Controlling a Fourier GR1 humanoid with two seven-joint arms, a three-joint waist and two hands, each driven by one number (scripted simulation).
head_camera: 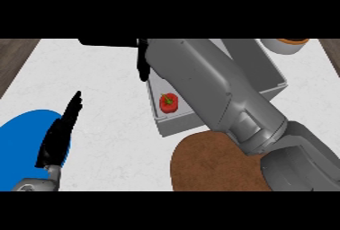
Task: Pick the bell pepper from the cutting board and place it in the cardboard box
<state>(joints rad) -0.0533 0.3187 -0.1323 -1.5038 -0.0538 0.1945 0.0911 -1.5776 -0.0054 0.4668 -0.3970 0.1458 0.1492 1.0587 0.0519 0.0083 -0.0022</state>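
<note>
Placement looks done, judging by how things lie: the red bell pepper (168,102) sits inside the pale grey open-topped cardboard box (172,126), in its near-left corner, clear of the round brown wooden cutting board (206,166) at the white counter's (100,67) near edge. The right hand (143,67) hovers past the box's far-left corner, open and holding nothing, its forearm crossing over the box. The next move likely calls for lifting that arm up and back without catching the box walls. Open counter lies to the left of the box and toward the far-left corner. The left hand (60,134) rests open, fingers straight, over the round blue plate (20,143) at the near-left edge. A small pale bowl (285,46) stands at the far-right corner.
</note>
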